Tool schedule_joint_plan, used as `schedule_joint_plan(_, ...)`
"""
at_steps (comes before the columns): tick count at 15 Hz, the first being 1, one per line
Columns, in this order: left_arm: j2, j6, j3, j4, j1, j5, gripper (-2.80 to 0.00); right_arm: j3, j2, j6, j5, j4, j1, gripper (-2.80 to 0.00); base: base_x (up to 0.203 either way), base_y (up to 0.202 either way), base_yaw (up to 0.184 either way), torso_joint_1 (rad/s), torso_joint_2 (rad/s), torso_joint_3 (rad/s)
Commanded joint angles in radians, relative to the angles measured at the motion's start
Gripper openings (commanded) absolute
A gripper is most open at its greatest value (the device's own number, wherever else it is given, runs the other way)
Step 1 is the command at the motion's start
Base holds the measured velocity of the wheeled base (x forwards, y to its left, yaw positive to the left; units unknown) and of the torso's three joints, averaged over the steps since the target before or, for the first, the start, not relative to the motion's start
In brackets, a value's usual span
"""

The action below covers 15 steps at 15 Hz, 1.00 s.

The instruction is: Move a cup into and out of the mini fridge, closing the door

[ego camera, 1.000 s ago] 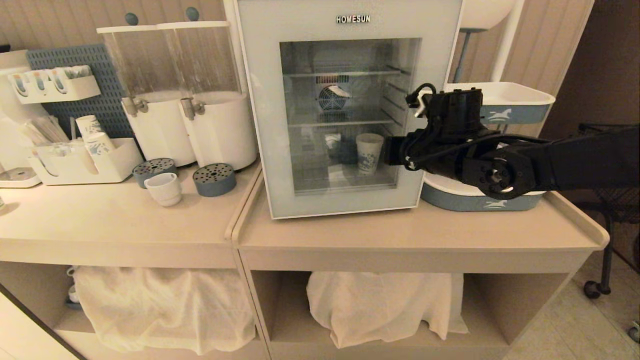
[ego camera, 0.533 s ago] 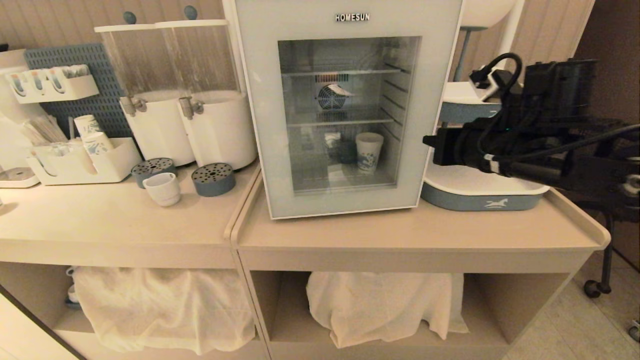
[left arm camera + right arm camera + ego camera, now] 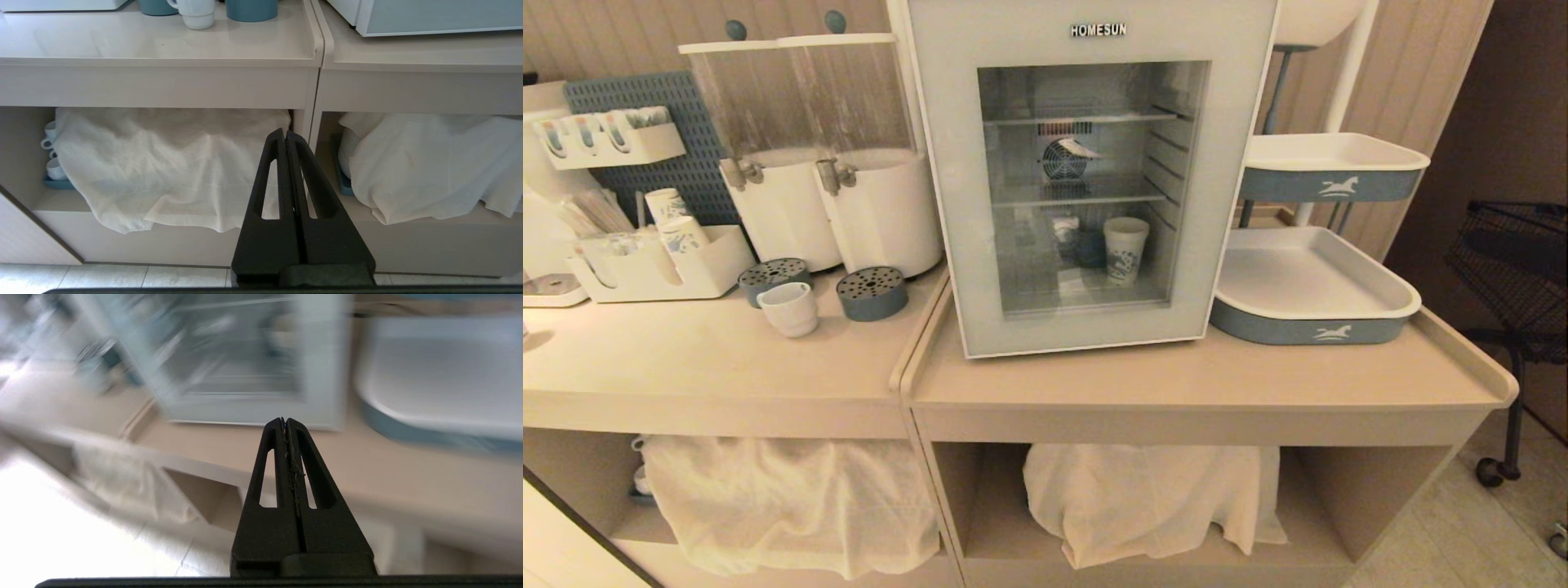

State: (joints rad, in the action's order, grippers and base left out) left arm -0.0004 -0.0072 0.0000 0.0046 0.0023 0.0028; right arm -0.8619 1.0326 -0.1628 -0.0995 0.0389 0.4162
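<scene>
Evidently late stage: cup (image 3: 789, 309) on left bench (image 3: 686, 359), outside mini fridge (image 3: 1086, 175), beside two perforated blue stands (image 3: 872, 292). Door (image 3: 968, 204) shut flush; patterned paper cup (image 3: 1125, 250) visible behind glass. Judged: in-and-out transfer and closing done, little left. Left claw (image 3: 284, 136) clenched, empty, low before cloth-draped under-shelf (image 3: 171, 171). Right claw (image 3: 284, 424) clenched, empty, aimed toward fridge front; its surroundings motion-blurred. Neither arm appears from head. Cup's dark mark too small to discern.
</scene>
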Motion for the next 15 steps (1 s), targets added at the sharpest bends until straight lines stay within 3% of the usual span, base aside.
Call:
schedule_joint_plan(1, 0.000, 0.000, 0.002, 0.000, 0.001, 0.000, -2.80, 0.058, -0.257, -0.032, -0.162, -0.073, 0.001, -2.80, 0.000, 0.000, 0.000, 0.000, 0.00, 0.000)
schedule_joint_plan(3, 0.000, 0.000, 0.002, 0.000, 0.001, 0.002, -2.80, 0.122, -0.382, -0.084, -0.306, -0.135, -0.026, -2.80, 0.000, 0.000, 0.000, 0.000, 0.00, 0.000)
schedule_joint_plan(5, 0.000, 0.000, 0.002, 0.000, 0.001, 0.000, -2.80, 0.164, -0.484, -0.126, -0.348, -0.207, -0.155, -2.80, 0.000, 0.000, 0.000, 0.000, 0.00, 0.000)
schedule_joint_plan(8, 0.000, 0.000, 0.002, 0.000, 0.001, 0.000, -2.80, 0.234, -0.674, -0.180, -0.359, -0.299, -0.275, -2.80, 0.000, 0.000, 0.000, 0.000, 0.00, 0.000)
schedule_joint_plan(10, 0.000, -0.002, 0.002, 0.000, 0.001, 0.002, -2.80, 0.289, -0.807, -0.200, -0.317, -0.355, -0.386, -2.80, 0.000, 0.000, 0.000, 0.000, 0.00, 0.000)
schedule_joint_plan(12, 0.000, -0.002, 0.002, 0.000, 0.001, 0.000, -2.80, 0.349, -0.949, -0.188, -0.223, -0.370, -0.408, -2.80, 0.000, 0.000, 0.000, 0.000, 0.00, 0.000)
schedule_joint_plan(13, 0.000, -0.002, 0.002, 0.000, 0.001, 0.000, -2.80, 0.406, -1.004, -0.156, -0.164, -0.347, -0.413, -2.80, 0.000, 0.000, 0.000, 0.000, 0.00, 0.000)
schedule_joint_plan(15, 0.000, -0.001, 0.002, 0.000, 0.001, 0.002, -2.80, 0.593, -1.032, -0.088, -0.119, -0.170, -0.418, -2.80, 0.000, 0.000, 0.000, 0.000, 0.00, 0.000)
